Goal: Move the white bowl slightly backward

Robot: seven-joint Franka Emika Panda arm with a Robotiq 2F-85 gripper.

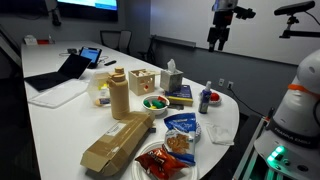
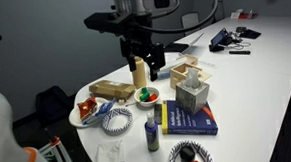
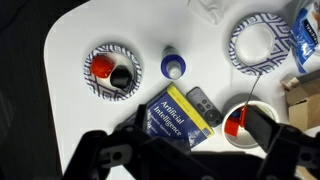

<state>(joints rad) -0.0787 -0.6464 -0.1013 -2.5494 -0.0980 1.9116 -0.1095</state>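
Observation:
The white bowl stands near the middle of the white table, with green and red-orange pieces inside. It also shows in the other exterior view and at the lower right of the wrist view. My gripper hangs in the air off to the side of the bowl, well clear of it. It is open and empty. In an exterior view it is high above the table. In the wrist view its dark fingers spread wide, and one finger lies over the bowl's right side.
A blue book with a black remote next to it lies beside the bowl. Nearby are a blue-capped bottle, a tissue box, patterned paper plates, a cardboard box, a plate of red food and a laptop.

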